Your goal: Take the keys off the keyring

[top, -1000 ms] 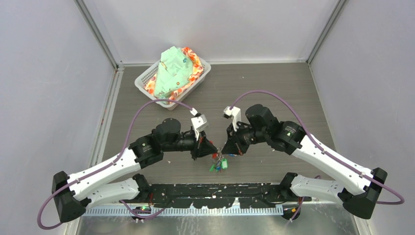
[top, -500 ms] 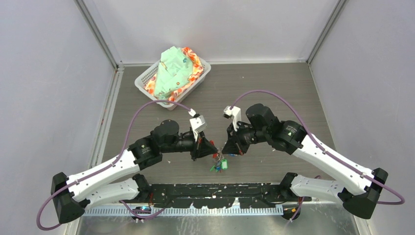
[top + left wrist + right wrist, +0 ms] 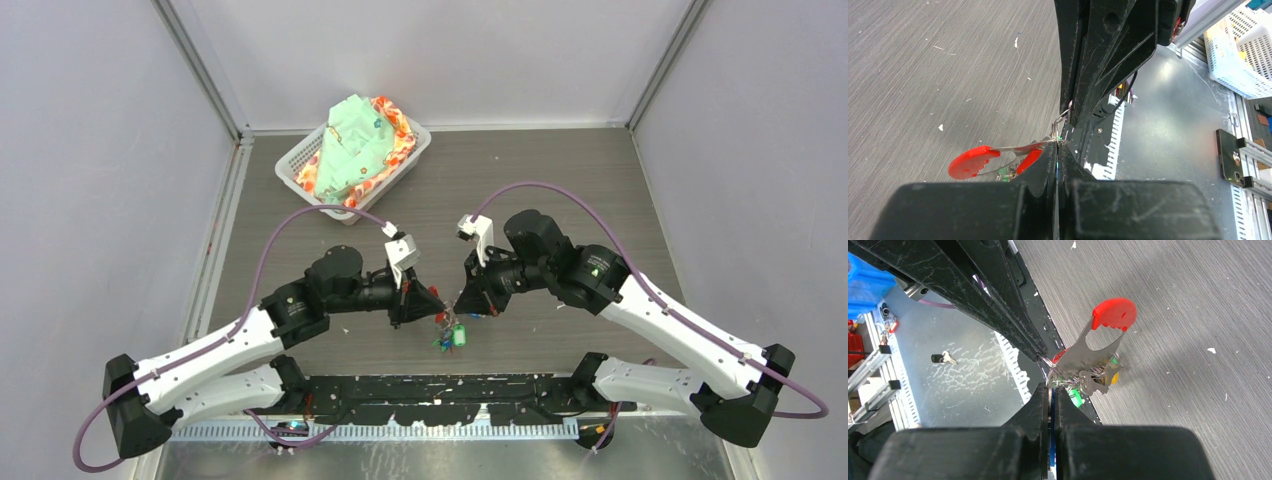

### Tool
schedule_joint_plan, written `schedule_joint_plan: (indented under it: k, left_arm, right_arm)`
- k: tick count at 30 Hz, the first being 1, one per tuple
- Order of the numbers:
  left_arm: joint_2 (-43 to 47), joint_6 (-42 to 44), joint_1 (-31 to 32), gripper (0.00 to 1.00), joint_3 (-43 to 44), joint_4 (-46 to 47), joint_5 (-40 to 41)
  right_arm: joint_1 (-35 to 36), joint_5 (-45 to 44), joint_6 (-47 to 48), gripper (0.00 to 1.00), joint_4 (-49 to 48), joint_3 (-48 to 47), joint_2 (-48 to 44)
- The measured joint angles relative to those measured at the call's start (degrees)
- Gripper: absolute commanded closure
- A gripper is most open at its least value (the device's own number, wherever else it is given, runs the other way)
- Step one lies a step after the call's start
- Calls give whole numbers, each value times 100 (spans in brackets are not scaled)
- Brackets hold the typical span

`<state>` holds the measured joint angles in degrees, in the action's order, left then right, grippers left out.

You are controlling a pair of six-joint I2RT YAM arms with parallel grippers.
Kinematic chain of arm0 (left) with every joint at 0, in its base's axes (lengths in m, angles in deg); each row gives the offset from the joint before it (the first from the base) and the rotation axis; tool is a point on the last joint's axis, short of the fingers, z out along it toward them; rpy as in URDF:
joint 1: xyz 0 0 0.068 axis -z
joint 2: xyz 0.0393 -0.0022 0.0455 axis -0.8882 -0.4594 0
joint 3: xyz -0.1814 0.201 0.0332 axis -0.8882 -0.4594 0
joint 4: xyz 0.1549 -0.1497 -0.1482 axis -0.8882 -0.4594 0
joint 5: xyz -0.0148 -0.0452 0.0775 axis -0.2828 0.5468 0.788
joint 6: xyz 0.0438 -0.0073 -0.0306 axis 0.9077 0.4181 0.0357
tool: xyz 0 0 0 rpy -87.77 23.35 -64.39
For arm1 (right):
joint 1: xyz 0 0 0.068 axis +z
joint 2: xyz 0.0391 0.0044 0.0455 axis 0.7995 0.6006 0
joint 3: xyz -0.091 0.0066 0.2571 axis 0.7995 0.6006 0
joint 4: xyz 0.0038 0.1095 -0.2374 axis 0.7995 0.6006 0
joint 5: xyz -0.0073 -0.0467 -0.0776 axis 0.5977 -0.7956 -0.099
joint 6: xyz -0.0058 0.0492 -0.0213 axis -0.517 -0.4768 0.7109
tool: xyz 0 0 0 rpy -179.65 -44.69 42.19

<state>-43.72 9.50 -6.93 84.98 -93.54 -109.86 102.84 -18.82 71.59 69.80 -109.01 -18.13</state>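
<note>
Both arms reach inward and meet nose to nose over the near middle of the worktop (image 3: 560, 170). The left end effector (image 3: 428, 305) and the right end effector (image 3: 462, 303) point at each other, tips almost touching.

In the left wrist view, the left end effector (image 3: 1058, 150) has its fingers pressed together, only a thin seam between them, and it nips the keyring (image 3: 1061, 121) at the very tip. The right end effector (image 3: 1070, 112) comes down from above to the same thin wire loop.

In the right wrist view, the right end effector (image 3: 1051, 388) is likewise squeezed tight and pinches the keyring (image 3: 1050, 371) from the opposite side, with the left end effector (image 3: 1040, 357) just beyond the loop. The keyring is thus held between the two tips, off the worktop.

The keys (image 3: 1091, 383) hang in a bunch from the keyring, silvery blades with green and yellow tags showing. From above, the keys (image 3: 452, 336) dangle just below the two tips. A flat metal piece with a red strip (image 3: 1114, 314) at its end juts out from the bunch; the same red strip (image 3: 970, 161) shows in the left wrist view.

At the far left corner stands a white basket (image 3: 300, 160) holding a pale green cloth (image 3: 355, 140). A loose key (image 3: 942, 358) lies on the grey metal plate beside the worktop.
</note>
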Motion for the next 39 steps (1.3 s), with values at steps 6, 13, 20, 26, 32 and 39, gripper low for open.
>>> schedule_joint_plan:
  k: [6,13,20,26,32,39]
  left_arm:
    - [83,-31,-2,100,-105,92,7]
    - [59,-57,-37,100,-149,195,-2]
    - [48,-57,-81,100,-151,267,-57]
    - [50,-66,-166,100,-173,162,-68]
    - [50,-140,-175,100,-232,127,-98]
    - [238,-140,-175,99,-433,354,-168]
  right_arm:
    - [0,63,2,99,-7,-4,0]
    - [0,52,85,99,11,-44,-2]
    - [0,31,227,99,11,-79,-90]
    - [-15,-68,332,99,72,-85,-146]
    - [-17,-107,358,99,109,-85,-197]
    - [-28,-105,393,99,109,-85,-216]
